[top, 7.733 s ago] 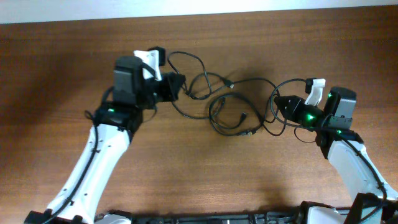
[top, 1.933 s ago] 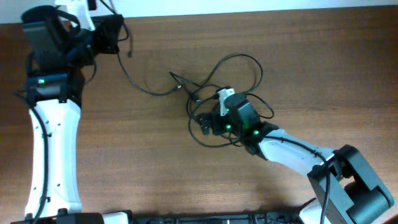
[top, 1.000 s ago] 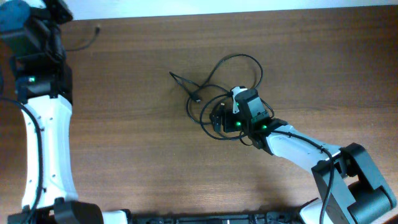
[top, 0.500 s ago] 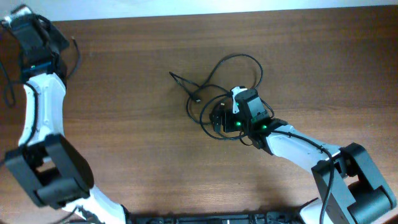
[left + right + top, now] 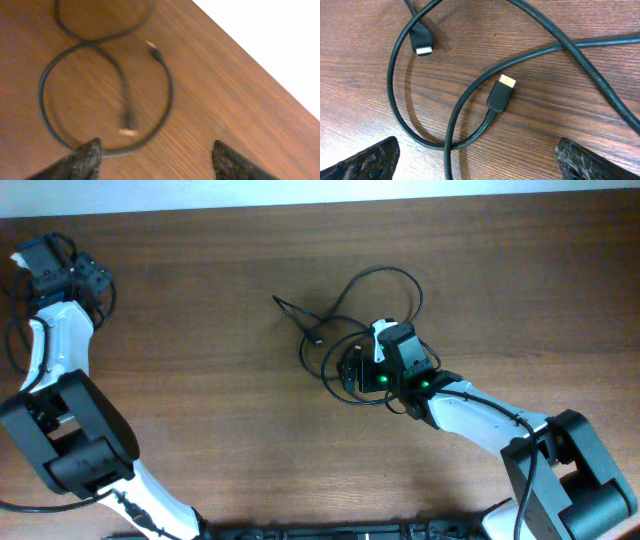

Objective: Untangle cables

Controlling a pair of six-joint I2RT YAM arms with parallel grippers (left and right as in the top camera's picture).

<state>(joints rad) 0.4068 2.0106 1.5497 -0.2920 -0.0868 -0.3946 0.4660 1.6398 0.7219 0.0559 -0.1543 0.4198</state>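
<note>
A brown wooden tabletop (image 5: 200,400) is filling the overhead view, and a pale wall (image 5: 400,188) is running along its far edge.

At the far left corner the left end effector (image 5: 92,278) is hovering above the wood. In its own camera its fingers (image 5: 87,155) are standing apart, released, and nothing is sitting between them. Under it a single cable (image 5: 169,95) is lying by itself in a loose loop, flat on the tabletop near the edge. This picture is blurred, so I cannot tell the details of its plugs. This cable is looking already separated, well apart from the others.

Near the middle of the tabletop the bundle of cables (image 5: 385,271) is lying with several loops crossing each other. The right end effector (image 5: 348,370) is hanging just above the lower part of the bundle. It is also released: its fingers (image 5: 375,160) are wide apart and are holding nothing. Below it a plug with a white tip (image 5: 422,39) and a plug with a gold tip (image 5: 500,95) are lying free on the wood.

In my judgement, the step in hand is choosing the next cable. The next move is probably calling for a grasp close to one free plug, then a slow pull away from the crossing loops.
</note>
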